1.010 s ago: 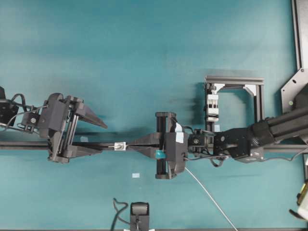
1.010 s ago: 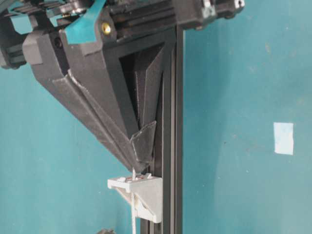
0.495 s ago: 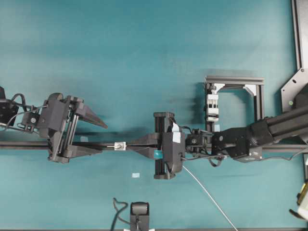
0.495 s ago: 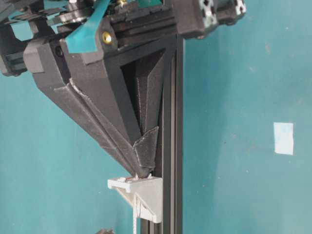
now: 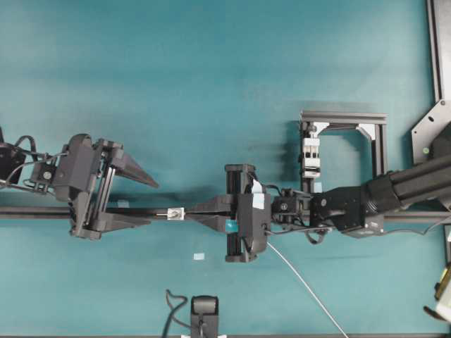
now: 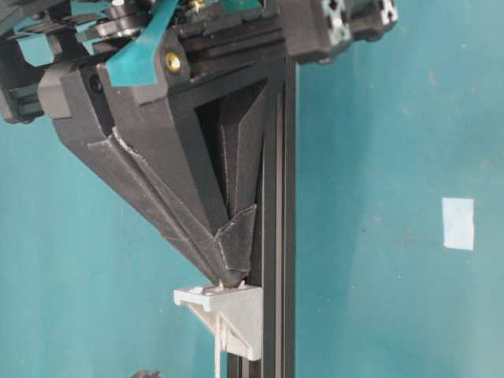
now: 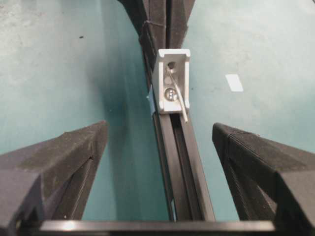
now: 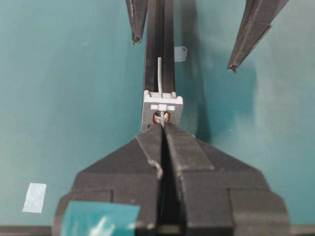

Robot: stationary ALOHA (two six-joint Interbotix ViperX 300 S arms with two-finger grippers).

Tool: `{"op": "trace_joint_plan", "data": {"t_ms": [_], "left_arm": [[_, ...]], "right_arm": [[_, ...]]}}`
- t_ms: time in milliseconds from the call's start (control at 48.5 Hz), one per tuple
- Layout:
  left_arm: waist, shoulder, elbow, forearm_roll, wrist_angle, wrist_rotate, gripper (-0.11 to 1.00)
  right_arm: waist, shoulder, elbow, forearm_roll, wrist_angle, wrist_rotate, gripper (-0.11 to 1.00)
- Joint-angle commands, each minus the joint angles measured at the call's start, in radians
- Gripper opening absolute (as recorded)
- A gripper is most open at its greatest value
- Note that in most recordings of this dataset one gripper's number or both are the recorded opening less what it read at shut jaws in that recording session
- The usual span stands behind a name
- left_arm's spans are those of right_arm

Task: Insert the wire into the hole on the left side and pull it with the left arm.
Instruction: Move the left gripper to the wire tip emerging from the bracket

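Looking from overhead: plain black left gripper wide open, holding nothing, just short of small white square block; taped right gripper pinched shut on thin whitish wire.

Left wrist: wire tip through tiny dark hole, poking out ahead between the fingers. Best centred on that tip before closing.

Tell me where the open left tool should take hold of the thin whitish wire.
Grip the short free end of the thin whitish wire that pokes out of the small white square block and lies along the black rail. Come in along the rail, the left tool with one finger each side: the stub lies along the rail, so closing across pinches it.
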Motion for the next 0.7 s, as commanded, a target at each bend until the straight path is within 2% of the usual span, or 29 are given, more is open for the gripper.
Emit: {"op": "trace_joint_plan", "data": {"t_ms": [0,680], "left_arm": [[-0.006,-0.023,-0.021,-0.003,0.008,-0.002,0.77],[-0.021,-0.023,-0.034,-0.003,0.02,-0.002,0.77]], "right_arm": [[-0.008,-0.015,-0.018,-0.002,-0.006,0.0,0.02],[-0.009,-0.038,-0.02,-0.003,-0.003,-0.002,0.02]]}}
